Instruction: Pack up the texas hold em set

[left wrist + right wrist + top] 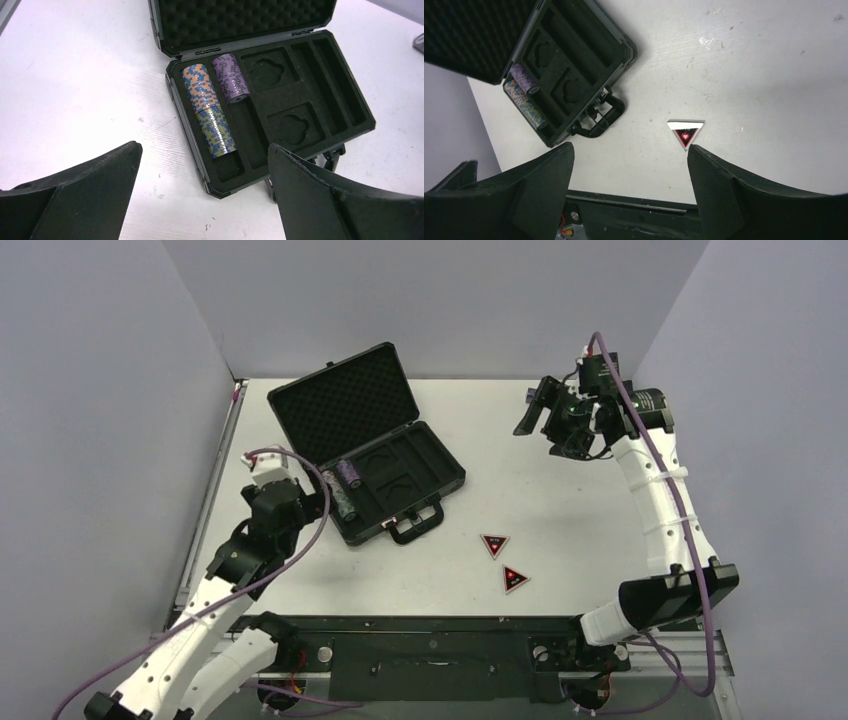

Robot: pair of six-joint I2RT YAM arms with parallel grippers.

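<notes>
black briefcase (370,455): open, three chip stacks (207,107) in its slots
tokens (495,544): two on table (580,530), print unreadable
left gripper (204,147): spread, empty
right gripper (630,146): spread, empty

Black foam-lined hard briefcase (345,405) lies open, centre-left; three patterned cylindrical chip stacks (216,131) lie in its left slots; two red-and-black triangular tokens (494,544) rest flat, lower-centre.

Scuffed white flat tabletop (560,530), enclosed behind and on both sides by plain pale grey panel walls (440,300); lighting even.
</notes>
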